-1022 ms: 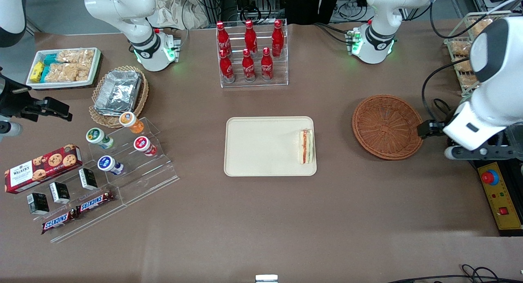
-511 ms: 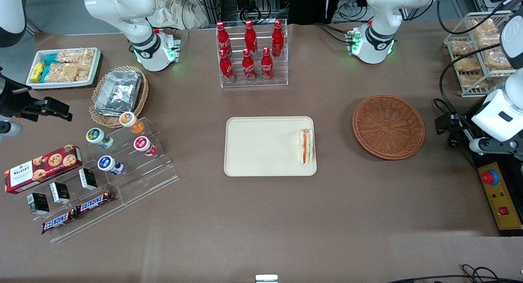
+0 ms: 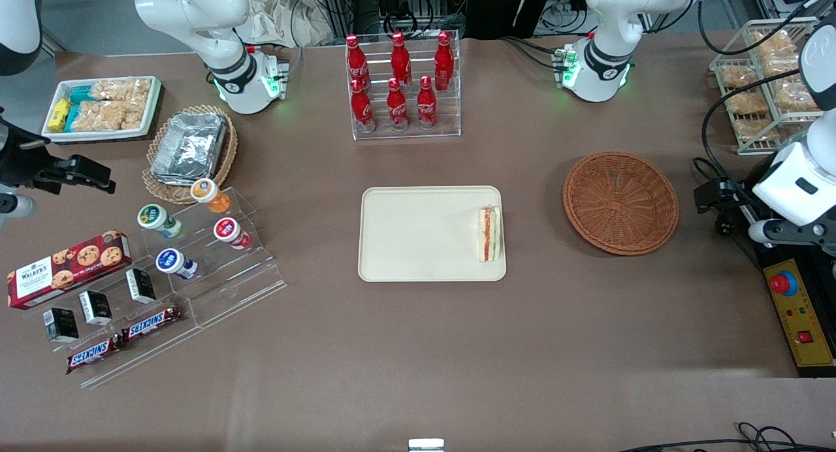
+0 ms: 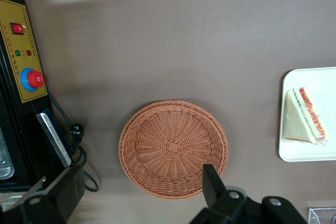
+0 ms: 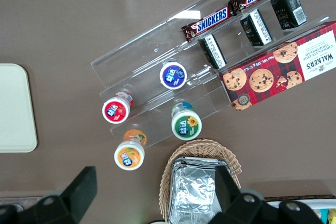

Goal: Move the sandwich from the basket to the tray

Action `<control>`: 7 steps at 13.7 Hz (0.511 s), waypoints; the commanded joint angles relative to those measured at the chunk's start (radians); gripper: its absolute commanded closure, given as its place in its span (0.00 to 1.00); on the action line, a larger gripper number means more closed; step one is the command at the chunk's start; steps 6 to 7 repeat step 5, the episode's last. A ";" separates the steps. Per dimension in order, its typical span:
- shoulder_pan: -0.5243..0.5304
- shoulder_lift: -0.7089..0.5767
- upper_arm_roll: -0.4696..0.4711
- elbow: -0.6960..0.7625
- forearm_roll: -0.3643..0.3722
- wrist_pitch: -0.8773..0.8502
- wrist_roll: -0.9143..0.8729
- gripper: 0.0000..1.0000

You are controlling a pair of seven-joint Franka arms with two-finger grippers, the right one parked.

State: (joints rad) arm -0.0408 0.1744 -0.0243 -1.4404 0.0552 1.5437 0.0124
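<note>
Gripper [image 4: 139, 192] hangs high above the tabletop [image 3: 418, 347] at the working arm's end, fingers [image 4: 210, 182] spread wide apart w/ nothing between them. In the front view the gripper [image 3: 708, 197] sits just past the basket's outer edge, near a yellow control box [image 3: 800, 315] w/ a red button.

Basket [image 4: 173, 156] lies below the gripper, w/ nothing in it; woven bottom fully visible. In the front view the basket [image 3: 620, 202] sits between gripper and tray.

Tray [image 3: 424, 233] is well apart from the gripper, toward the table's middle. Sandwich [image 3: 489, 234] lies on the tray, at the tray edge nearest the basket, red and green filling showing. The wrist view shows the same: sandwich [image 4: 304, 124] flat on the tray [image 4: 310, 153], close to the rim.

Farther off: rack of red bottles [image 3: 400, 80], farther from the front cam than the tray. Toward the parked arm's end: foil containers [image 3: 189, 145] in a tan basket, acrylic stand w/ small tubs [image 3: 196, 226], cookie box [image 3: 65, 268], Snickers bars [image 3: 124, 338].
</note>
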 commanded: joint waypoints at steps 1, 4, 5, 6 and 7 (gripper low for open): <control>0.001 -0.004 0.000 0.014 -0.006 -0.026 0.011 0.00; 0.001 -0.004 0.000 0.015 -0.008 -0.028 0.011 0.00; 0.001 -0.006 0.000 0.015 -0.006 -0.028 0.011 0.00; 0.001 -0.006 0.000 0.015 -0.006 -0.028 0.011 0.00; 0.001 -0.006 0.000 0.015 -0.006 -0.028 0.011 0.00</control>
